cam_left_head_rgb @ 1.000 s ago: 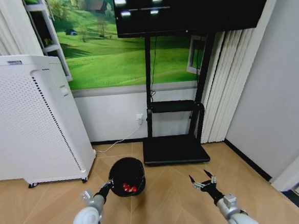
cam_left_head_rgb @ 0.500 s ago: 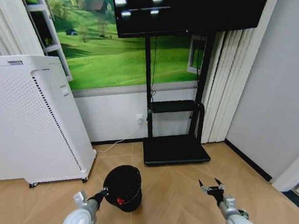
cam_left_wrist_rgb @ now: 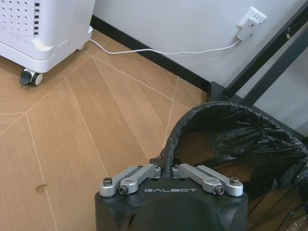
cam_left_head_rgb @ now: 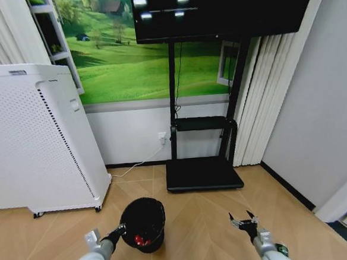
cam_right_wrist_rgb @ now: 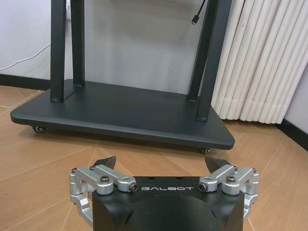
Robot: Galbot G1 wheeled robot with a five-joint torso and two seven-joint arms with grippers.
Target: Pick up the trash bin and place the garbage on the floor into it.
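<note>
we see the trash bin on the wooden floor, between the white perforated appliance and the black wheeled base of the screen stand, nearer the appliance side. our left pincer is clamped on the bin's near rim; in the left wrist view the left pincer has its fingers drawn narrow together around the edge of the bin, which is lined with a black bag. inside the bin we make out red garbage low down. a white cable runs along the skirting to a wall socket. our right pincer hangs above bare floor on the right, well apart from the bin. in the right wrist view the right pincer is spread wide and holds nothing, facing the stand's base and the pleated curtain.
</note>
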